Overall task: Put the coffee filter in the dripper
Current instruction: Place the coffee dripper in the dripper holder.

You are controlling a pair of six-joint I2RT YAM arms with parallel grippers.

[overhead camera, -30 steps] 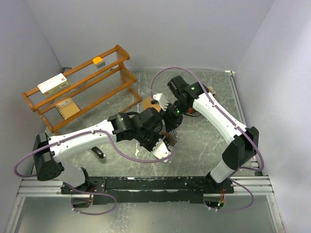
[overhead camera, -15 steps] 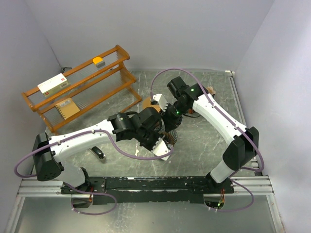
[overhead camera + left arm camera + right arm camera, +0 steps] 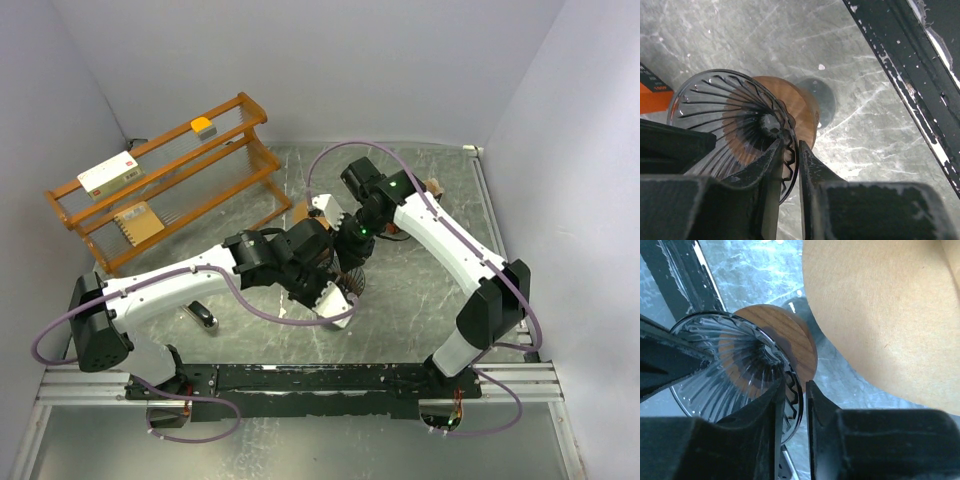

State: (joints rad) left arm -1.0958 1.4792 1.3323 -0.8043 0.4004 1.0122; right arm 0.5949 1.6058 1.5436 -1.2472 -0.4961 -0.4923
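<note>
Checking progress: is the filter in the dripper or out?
Out. The dripper shows only bare glass ribs inside; the brown filter is outside it.

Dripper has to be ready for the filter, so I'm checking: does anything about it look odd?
Yes. The clear ribbed glass dripper with a wooden collar is empty, and both the left gripper and the right gripper pinch its rim at once, leaving neither free.

Left arm and right arm angle inward, wrists close, jaws clamped narrow.
</note>
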